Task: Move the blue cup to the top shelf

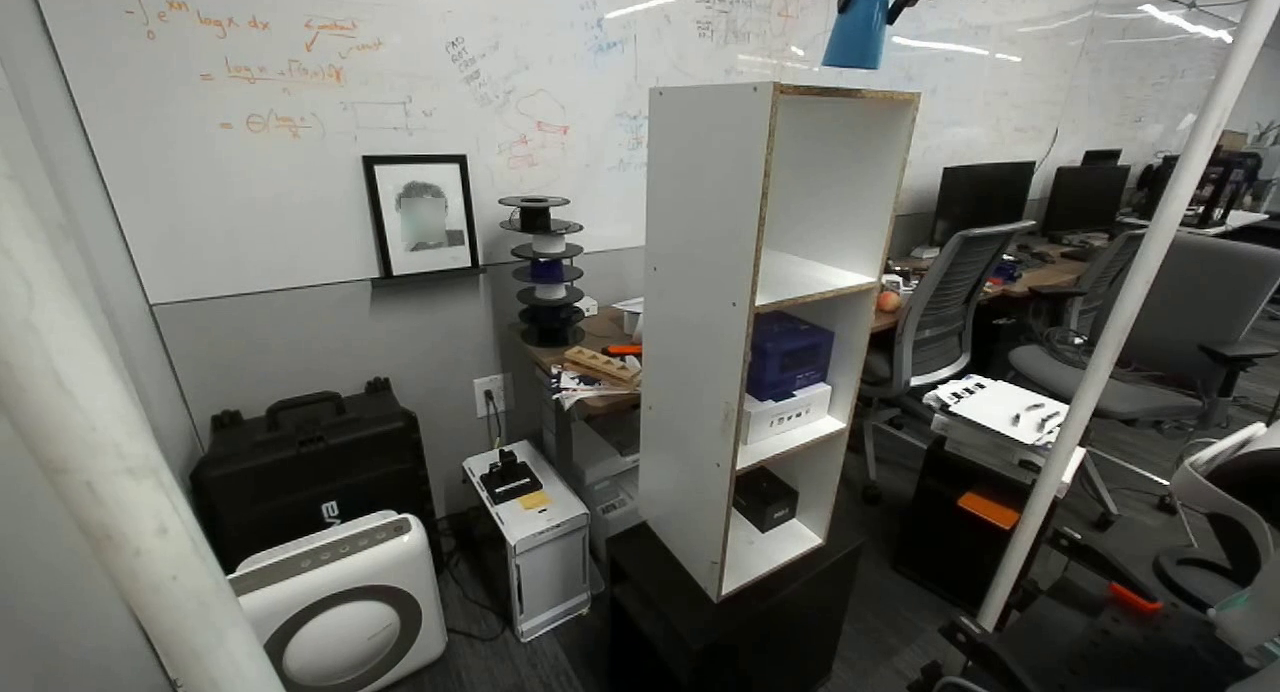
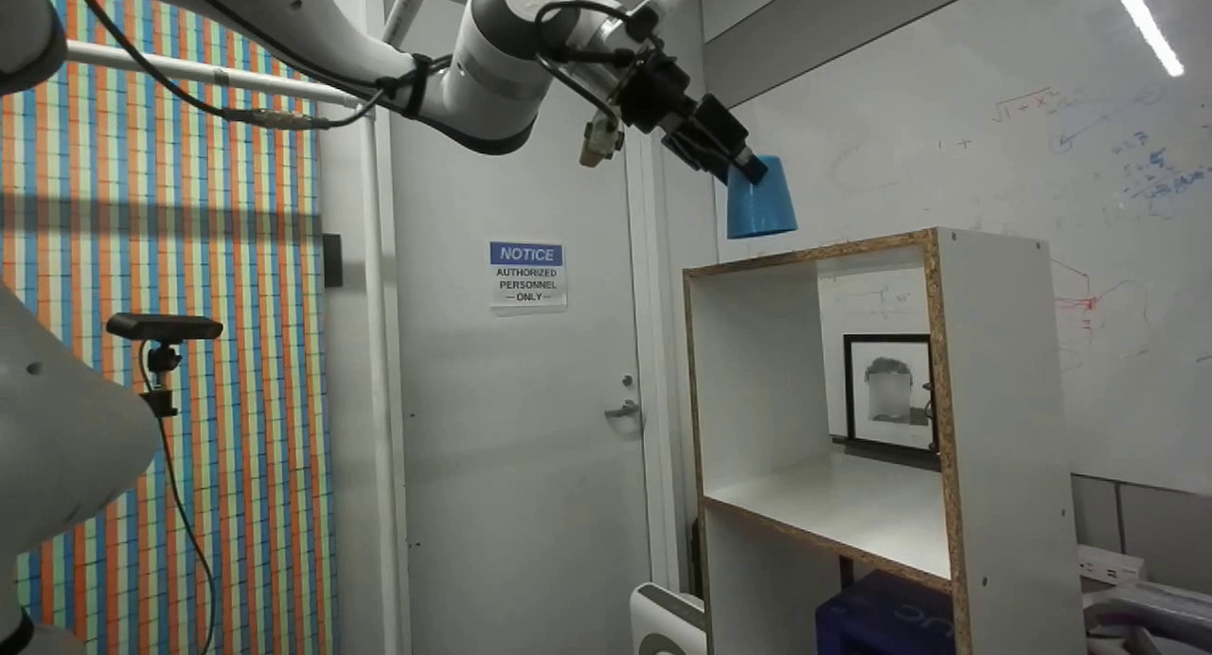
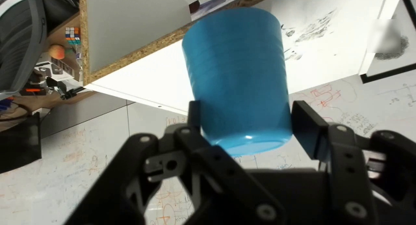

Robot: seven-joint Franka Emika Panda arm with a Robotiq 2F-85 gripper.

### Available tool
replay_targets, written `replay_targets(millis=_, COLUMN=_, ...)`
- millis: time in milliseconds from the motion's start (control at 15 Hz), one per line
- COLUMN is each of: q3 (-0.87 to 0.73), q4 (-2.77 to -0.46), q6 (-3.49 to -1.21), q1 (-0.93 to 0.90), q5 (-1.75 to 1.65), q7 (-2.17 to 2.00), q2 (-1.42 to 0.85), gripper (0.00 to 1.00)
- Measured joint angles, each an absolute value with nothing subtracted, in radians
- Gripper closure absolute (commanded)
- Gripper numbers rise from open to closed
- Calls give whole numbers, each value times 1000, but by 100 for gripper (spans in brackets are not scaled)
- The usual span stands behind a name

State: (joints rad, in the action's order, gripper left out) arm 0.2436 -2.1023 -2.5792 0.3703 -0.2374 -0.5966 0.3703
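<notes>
One pincer (image 3: 246,119) clamped on one blue cup (image 3: 237,72), wide end down, just above one top shelf (image 3: 152,77).

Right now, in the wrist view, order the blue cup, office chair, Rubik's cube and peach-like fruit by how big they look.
Largest to smallest:
1. Blue cup, seen close up
2. Office chair, cut off by the picture's edge
3. Rubik's cube and peach-like fruit, too alike to rank

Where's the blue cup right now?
Right of centre in an exterior view, the pincer holds the blue cup higher than the white shelving unit's top board.
</notes>
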Motion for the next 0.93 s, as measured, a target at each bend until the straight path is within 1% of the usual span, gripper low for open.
replay_targets(millis=267, q3=236, q4=-2027, q6=-2576, q1=353, q5=-307, q7=-653, q2=284, gripper=56)
replay_targets(millis=333, q3=232, q4=-2013, q6=-2576, q1=345, q5=-323, q7=-664, q2=267, gripper=52)
replay_targets(millis=400, q3=227, q4=-1998, q6=-2576, q1=336, q5=-338, q7=-676, q2=250, gripper=9)
replay_targets(millis=467, q3=221, q4=-1986, q6=-2575, q1=325, q5=-349, q7=-683, q2=236, gripper=9)
replay_targets(millis=533, q3=214, q4=-1975, q6=-2574, q1=313, q5=-353, q7=-687, q2=223, gripper=6)
replay_targets(millis=600, q3=205, q4=-1965, q6=-2572, q1=300, q5=-355, q7=-689, q2=211, gripper=0)
replay_targets(millis=933, q3=157, q4=-1943, q6=-2547, q1=232, q5=-356, q7=-689, q2=184, gripper=0)
